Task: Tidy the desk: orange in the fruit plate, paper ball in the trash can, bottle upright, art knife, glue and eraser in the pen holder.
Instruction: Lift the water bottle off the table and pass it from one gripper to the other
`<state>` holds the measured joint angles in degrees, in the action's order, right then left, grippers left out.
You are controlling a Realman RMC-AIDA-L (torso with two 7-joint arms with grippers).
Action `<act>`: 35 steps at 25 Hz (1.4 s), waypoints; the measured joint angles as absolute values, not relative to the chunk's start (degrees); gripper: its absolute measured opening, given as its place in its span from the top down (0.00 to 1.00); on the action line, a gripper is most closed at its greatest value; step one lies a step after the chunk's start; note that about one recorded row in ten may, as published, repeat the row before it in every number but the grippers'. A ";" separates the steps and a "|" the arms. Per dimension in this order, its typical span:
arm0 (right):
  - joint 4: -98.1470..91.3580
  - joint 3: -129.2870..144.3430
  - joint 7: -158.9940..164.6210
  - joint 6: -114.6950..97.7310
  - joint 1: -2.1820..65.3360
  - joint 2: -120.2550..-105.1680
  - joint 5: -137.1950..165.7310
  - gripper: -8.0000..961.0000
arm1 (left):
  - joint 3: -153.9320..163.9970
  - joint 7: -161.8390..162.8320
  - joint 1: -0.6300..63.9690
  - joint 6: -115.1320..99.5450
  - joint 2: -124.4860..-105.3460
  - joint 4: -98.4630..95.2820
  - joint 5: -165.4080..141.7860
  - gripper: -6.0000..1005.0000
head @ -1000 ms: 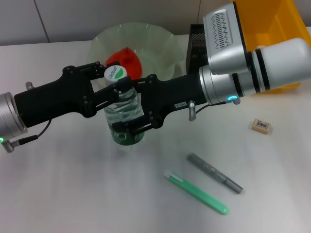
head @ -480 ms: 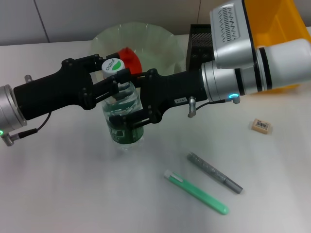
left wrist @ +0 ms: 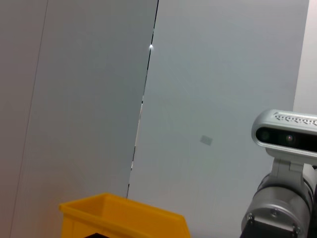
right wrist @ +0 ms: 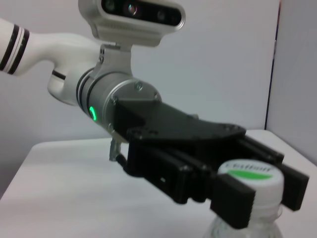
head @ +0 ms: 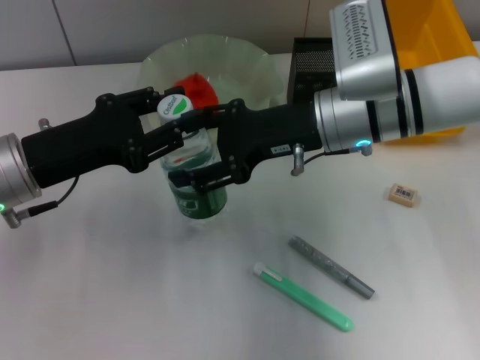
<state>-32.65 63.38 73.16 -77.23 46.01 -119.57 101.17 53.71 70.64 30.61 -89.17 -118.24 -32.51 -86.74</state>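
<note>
The bottle (head: 199, 201) stands upright on the table in front of the fruit plate (head: 247, 60), which holds the orange (head: 196, 84). My left gripper (head: 169, 116) reaches in from the left and is shut on the bottle's white-and-green cap (head: 175, 106). The right wrist view shows its fingers (right wrist: 233, 203) on both sides of the cap (right wrist: 250, 171). My right gripper (head: 196, 150) comes from the right and is open around the bottle's clear body. The eraser (head: 403, 194) lies at the right. The pen holder (head: 309, 64) and the trash can (head: 439, 37) stand behind my right arm. The paper ball is out of view.
A grey pen-shaped tool (head: 330, 266) and a green stick with a white cap (head: 304, 298) lie side by side on the near table. The left wrist view shows only the wall, the yellow bin's rim (left wrist: 124, 218) and my right arm's wrist (left wrist: 285, 198).
The bottle has stayed upright, its base now a little nearer the plate. Both grippers stayed at it and moved slightly back with it.
</note>
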 joint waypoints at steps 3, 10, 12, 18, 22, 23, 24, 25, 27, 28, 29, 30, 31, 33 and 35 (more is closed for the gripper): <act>-32.89 63.18 73.21 -77.39 45.71 -119.58 101.01 0.17 | 53.72 70.65 30.54 -89.17 -118.24 -32.50 -86.78 0.56; -34.69 63.40 73.47 -77.43 44.16 -119.58 100.04 0.18 | 53.64 70.73 30.36 -89.21 -118.13 -32.55 -86.68 0.56; -35.04 63.41 73.52 -77.72 43.85 -119.54 99.63 0.18 | 53.64 70.75 30.39 -89.21 -118.12 -32.56 -86.69 0.56; -36.37 63.34 73.63 -78.80 42.97 -119.51 99.40 0.21 | 53.62 71.32 30.58 -89.11 -118.12 -32.63 -86.93 0.56; -36.60 63.39 74.13 -78.89 42.95 -119.51 99.40 0.21 | 53.61 71.32 30.63 -88.99 -118.12 -32.65 -86.94 0.56; -36.70 63.40 74.27 -78.91 42.95 -119.51 99.40 0.22 | 53.61 71.32 30.65 -88.77 -118.12 -32.67 -86.96 0.56; -36.80 63.41 74.50 -78.92 42.95 -119.52 99.40 0.22 | 53.61 71.32 30.65 -88.73 -118.12 -32.68 -86.96 0.56; -36.94 63.42 74.75 -78.93 42.95 -119.51 99.40 0.22 | 53.61 71.32 30.66 -88.72 -118.12 -32.69 -86.96 0.56; -37.29 63.44 75.46 -78.97 42.96 -119.47 99.40 0.22 | 53.61 71.32 30.66 -88.72 -118.12 -32.69 -86.96 0.56; -37.56 63.44 75.79 -78.97 42.96 -119.45 99.42 0.22 | 53.66 71.32 30.67 -88.68 -118.12 -32.70 -86.97 0.56; -38.03 63.47 76.33 -78.99 42.96 -119.44 99.49 0.22 | 53.66 71.32 30.65 -88.68 -118.12 -32.70 -86.97 0.56; -38.29 63.55 76.66 -79.00 42.93 -119.44 99.55 0.22 | 53.66 71.32 30.65 -88.68 -118.12 -32.70 -86.97 0.56; -38.71 63.77 77.06 -79.01 42.84 -119.44 99.64 0.22 | 53.66 71.32 30.65 -88.68 -118.12 -32.70 -86.97 0.56; -39.98 64.75 78.08 -79.05 42.34 -119.39 99.65 0.22 | 53.69 71.27 30.51 -88.68 -118.12 -32.70 -86.97 0.56; -41.47 65.77 79.10 -79.03 41.71 -119.39 99.64 0.22 | 53.70 71.17 30.50 -88.69 -118.12 -32.70 -86.97 0.56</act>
